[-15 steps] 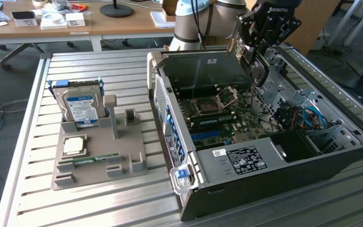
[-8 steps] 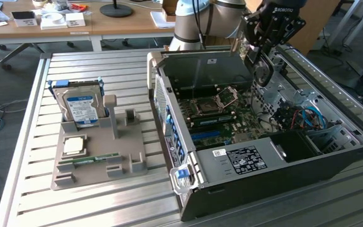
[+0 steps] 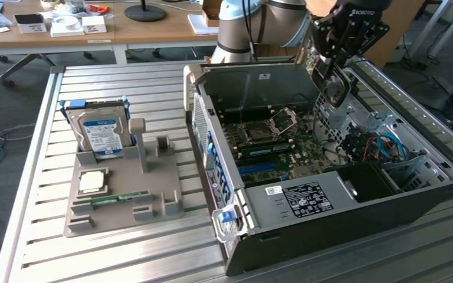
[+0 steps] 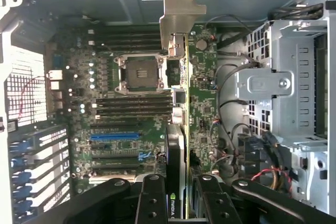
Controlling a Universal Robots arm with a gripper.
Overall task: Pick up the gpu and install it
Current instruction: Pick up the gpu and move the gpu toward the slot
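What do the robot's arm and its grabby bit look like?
The robot arm is a fat silvery-grey tube with pale blue caps. Its black gripper has white letters on it and jointed jaws with round bolts.

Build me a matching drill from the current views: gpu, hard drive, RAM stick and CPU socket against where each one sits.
Things:
1. gpu
2. hard drive
3. RAM stick
4. CPU socket

Places:
A. standing on edge in the grey holder
B. on the motherboard inside the open computer case
C. clamped in the gripper over the case
D. lying flat on the holder's base

Pairs: 1-C, 2-A, 3-D, 4-B
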